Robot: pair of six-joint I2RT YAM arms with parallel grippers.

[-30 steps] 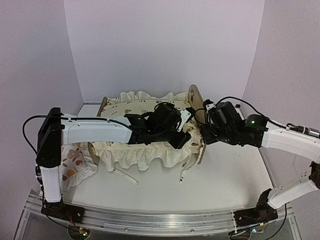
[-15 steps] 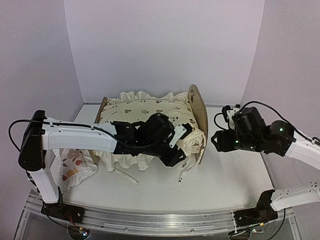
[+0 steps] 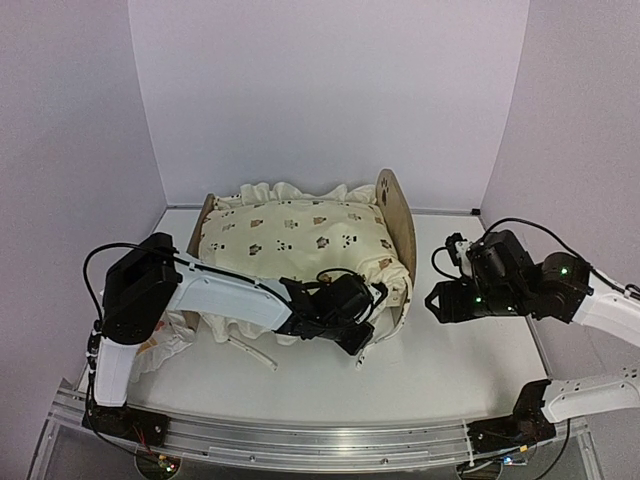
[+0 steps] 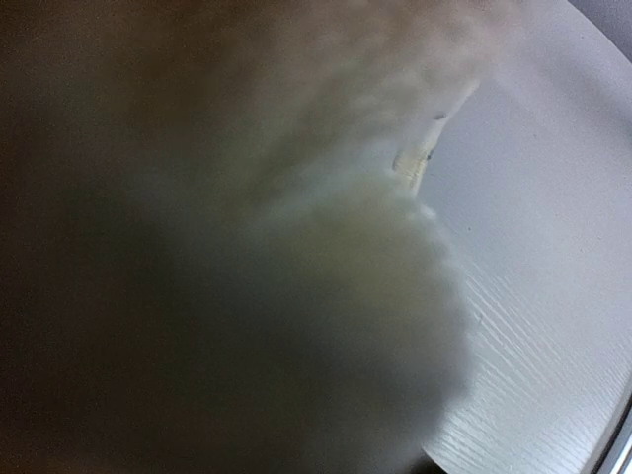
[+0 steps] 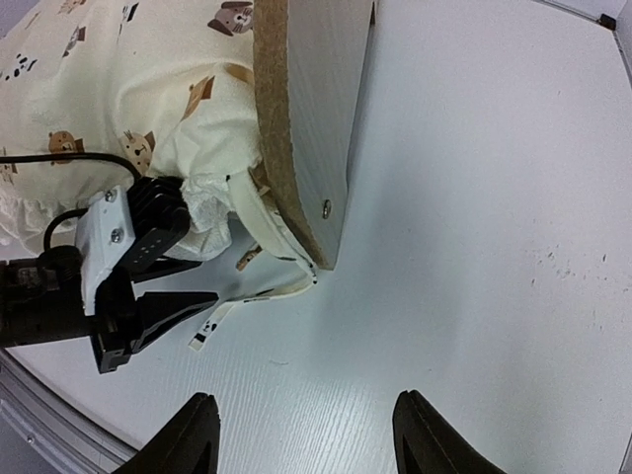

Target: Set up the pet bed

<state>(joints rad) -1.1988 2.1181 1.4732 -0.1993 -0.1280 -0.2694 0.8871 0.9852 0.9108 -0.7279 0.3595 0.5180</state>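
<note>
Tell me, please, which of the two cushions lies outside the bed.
The small white pillow with orange prints, on the table left of the bed; the ruffled cream cushion lies inside it.

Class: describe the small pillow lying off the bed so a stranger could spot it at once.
Find the wooden pet bed in the middle of the table. Beside its left end, on the table, lies a small white pillow. Unlike the ruffled cream cushion on the bed, it has orange-brown prints and no frill.

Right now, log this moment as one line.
cushion on pet bed | left fingers at loose tie strap by bed's near right corner, grip unclear | right fingers open, empty, clear of bed
</note>
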